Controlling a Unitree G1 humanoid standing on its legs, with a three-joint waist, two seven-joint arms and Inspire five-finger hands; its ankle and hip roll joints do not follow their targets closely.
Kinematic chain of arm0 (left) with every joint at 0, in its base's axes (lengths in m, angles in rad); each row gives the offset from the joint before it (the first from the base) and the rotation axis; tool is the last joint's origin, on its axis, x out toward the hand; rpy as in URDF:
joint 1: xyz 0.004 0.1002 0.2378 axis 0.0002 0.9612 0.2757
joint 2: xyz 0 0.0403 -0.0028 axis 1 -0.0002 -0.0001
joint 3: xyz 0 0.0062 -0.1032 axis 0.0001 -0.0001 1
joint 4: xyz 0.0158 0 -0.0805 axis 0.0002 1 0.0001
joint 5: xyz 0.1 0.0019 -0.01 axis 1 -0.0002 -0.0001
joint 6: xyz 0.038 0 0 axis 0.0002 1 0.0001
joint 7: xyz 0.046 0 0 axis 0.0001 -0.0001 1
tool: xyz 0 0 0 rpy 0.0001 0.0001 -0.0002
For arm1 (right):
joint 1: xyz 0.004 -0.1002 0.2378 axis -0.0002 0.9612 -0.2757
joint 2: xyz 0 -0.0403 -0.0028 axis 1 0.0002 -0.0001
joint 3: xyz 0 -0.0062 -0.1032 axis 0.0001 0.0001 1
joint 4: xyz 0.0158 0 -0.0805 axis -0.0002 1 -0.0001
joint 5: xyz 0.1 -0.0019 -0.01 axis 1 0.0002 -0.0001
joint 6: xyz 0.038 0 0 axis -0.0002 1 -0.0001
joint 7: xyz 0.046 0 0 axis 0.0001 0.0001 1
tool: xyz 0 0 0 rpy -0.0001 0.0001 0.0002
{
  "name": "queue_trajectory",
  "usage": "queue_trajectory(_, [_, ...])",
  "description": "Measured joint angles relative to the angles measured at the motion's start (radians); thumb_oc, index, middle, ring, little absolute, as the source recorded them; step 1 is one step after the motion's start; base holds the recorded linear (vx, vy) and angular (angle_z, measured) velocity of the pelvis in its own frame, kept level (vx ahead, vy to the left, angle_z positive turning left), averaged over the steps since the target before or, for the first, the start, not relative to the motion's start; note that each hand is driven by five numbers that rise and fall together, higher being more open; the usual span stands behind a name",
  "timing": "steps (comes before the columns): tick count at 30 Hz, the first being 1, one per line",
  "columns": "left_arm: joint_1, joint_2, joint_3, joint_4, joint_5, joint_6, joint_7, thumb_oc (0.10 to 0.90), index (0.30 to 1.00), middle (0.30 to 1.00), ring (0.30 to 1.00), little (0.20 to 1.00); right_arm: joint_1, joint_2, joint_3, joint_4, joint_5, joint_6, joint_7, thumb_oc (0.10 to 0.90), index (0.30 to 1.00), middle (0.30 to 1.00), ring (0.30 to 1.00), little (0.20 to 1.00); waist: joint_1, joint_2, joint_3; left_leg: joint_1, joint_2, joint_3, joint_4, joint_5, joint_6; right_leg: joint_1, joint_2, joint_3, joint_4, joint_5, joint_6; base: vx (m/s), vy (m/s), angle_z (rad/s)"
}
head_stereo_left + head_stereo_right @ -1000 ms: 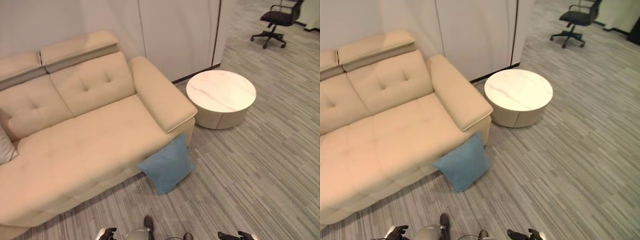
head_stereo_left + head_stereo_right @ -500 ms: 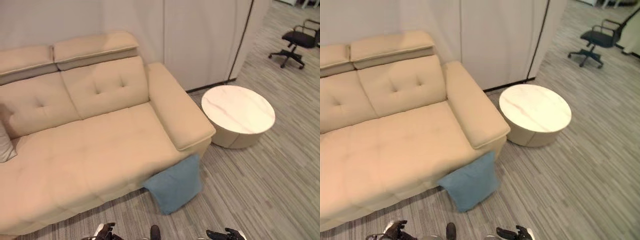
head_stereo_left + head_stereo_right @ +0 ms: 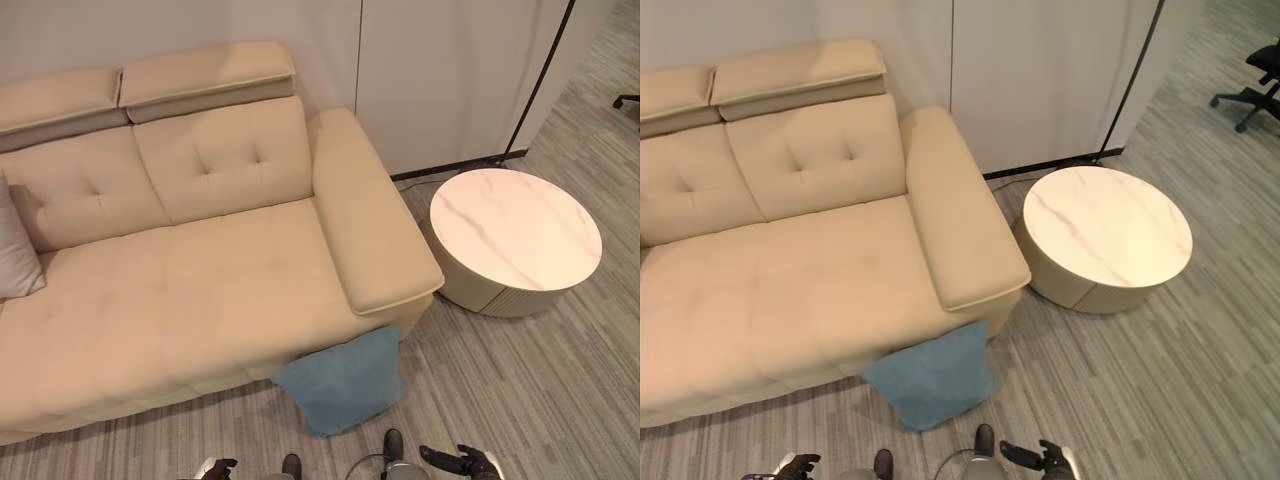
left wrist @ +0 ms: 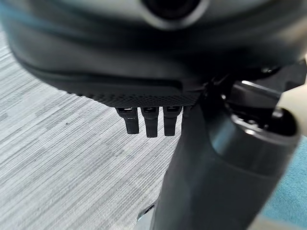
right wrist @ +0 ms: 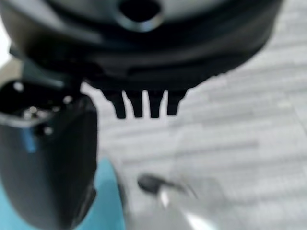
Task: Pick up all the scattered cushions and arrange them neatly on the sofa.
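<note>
Blue cushion (image 3: 342,390), soft, squarish, nubbly

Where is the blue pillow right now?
The blue cushion is on the floor, leaning against the front of the sofa just below its armrest, low in both eye views, with the round table off to its right.

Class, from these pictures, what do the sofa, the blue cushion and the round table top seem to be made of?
Sofa: smooth beige leather or imitation, tufted, slight sheen.
Blue cushion: soft matte fabric, sagging.
Round table top: pale marble-look stone or laminate, grey veins.
</note>
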Motion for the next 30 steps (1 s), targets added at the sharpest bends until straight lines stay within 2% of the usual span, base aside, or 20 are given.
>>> queue_trajectory(1, [-0.027,0.008,0.009,-0.023,-0.024,-0.007,0.002,0.800,0.900,0.900,0.900,0.900,-0.037,-0.025,-0.025,-0.011,0.014,-0.001,-0.010,0.800,0.900,0.900,0.900,0.900,0.001,0.007,0.032,-0.050,0.003,-0.004,0.026,0.003,-0.003,-0.043,0.001,-0.004,0.022,0.000,-0.002,-0.22,-0.094,0.31])
queue_trajectory(3, [-0.125,0.028,0.020,-0.113,-0.105,-0.022,0.006,0.800,0.900,0.900,0.900,0.900,-0.126,-0.090,-0.070,-0.035,0.052,-0.006,-0.052,0.800,0.900,0.900,0.900,0.900,0.009,0.013,0.114,-0.174,-0.006,-0.031,0.053,0.021,-0.021,-0.169,-0.005,-0.016,0.065,0.019,-0.029,-0.19,-0.089,0.27])
queue_trajectory(6, [-0.220,0.039,0.023,-0.195,-0.193,-0.050,0.023,0.800,0.900,0.900,0.900,0.900,-0.211,-0.126,-0.094,-0.077,0.086,-0.016,-0.093,0.800,0.900,0.900,0.900,0.900,0.020,0.010,0.195,-0.223,-0.006,-0.045,0.046,0.046,-0.024,-0.213,-0.009,-0.029,0.072,0.025,-0.034,-0.12,-0.066,0.14])
queue_trajectory(10, [-0.306,0.039,0.022,-0.251,-0.296,-0.079,0.053,0.800,0.900,0.900,0.900,0.900,-0.273,-0.128,-0.080,-0.121,0.110,-0.029,-0.127,0.800,0.900,0.900,0.900,0.900,0.019,0.010,0.203,-0.298,-0.009,-0.065,0.040,0.069,-0.021,-0.282,-0.014,-0.041,0.082,0.027,-0.036,-0.10,-0.020,0.16])
queue_trajectory(12, [-0.370,0.039,0.020,-0.251,-0.357,-0.090,0.094,0.800,0.900,0.900,0.900,0.900,-0.334,-0.130,-0.054,-0.140,0.141,-0.031,-0.160,0.800,0.900,0.900,0.900,0.900,0.015,0.011,0.206,-0.369,-0.017,-0.068,0.041,0.084,-0.021,-0.358,-0.018,-0.037,0.093,0.031,-0.038,-0.14,-0.024,0.08])
queue_trajectory(14, [-0.433,0.039,0.020,-0.252,-0.430,-0.095,0.106,0.800,0.900,0.900,0.900,0.900,-0.396,-0.131,-0.048,-0.148,0.175,-0.054,-0.169,0.800,0.900,0.900,0.900,0.900,0.013,0.012,0.223,-0.426,-0.019,-0.070,0.040,0.100,-0.020,-0.414,-0.024,-0.036,0.092,0.051,-0.032,-0.10,-0.002,0.08])
queue_trajectory(16, [-0.497,0.038,0.019,-0.250,-0.494,-0.097,0.110,0.800,0.900,0.900,0.900,0.900,-0.461,-0.129,-0.014,-0.151,0.227,-0.061,-0.170,0.800,0.900,0.900,0.900,0.900,0.015,0.011,0.246,-0.470,-0.022,-0.072,0.040,0.111,-0.028,-0.456,-0.028,-0.037,0.092,0.062,-0.042,-0.09,0.014,0.05])
queue_trajectory(21, [-0.634,0.038,-0.013,-0.230,-0.517,-0.099,0.111,0.800,0.900,0.900,0.900,0.900,-0.608,-0.126,0.053,-0.158,0.278,-0.076,-0.169,0.800,0.900,0.900,0.900,0.900,0.014,0.013,0.295,-0.550,-0.027,-0.073,0.041,0.124,-0.032,-0.537,-0.031,-0.035,0.094,0.083,-0.056,0.02,-0.009,0.02])
queue_trajectory(27, [-0.746,0.032,-0.024,-0.198,-0.583,-0.098,0.099,0.800,0.900,0.900,0.900,0.900,-0.729,-0.117,0.073,-0.190,0.379,-0.118,-0.161,0.800,0.900,0.900,0.900,0.900,0.014,0.011,0.298,-0.605,-0.034,-0.075,0.033,0.124,-0.031,-0.594,-0.039,-0.022,0.093,0.084,-0.057,0.00,0.000,0.01])
queue_trajectory(30, [-0.839,0.032,-0.052,-0.197,-0.656,-0.100,0.080,0.800,0.900,0.900,0.900,0.900,-0.853,-0.124,0.179,-0.202,0.398,-0.128,-0.151,0.800,0.900,0.900,0.900,0.900,0.014,0.011,0.298,-0.668,-0.042,-0.070,0.024,0.134,-0.027,-0.663,-0.043,-0.010,0.096,0.088,-0.053,0.00,-0.013,0.01])
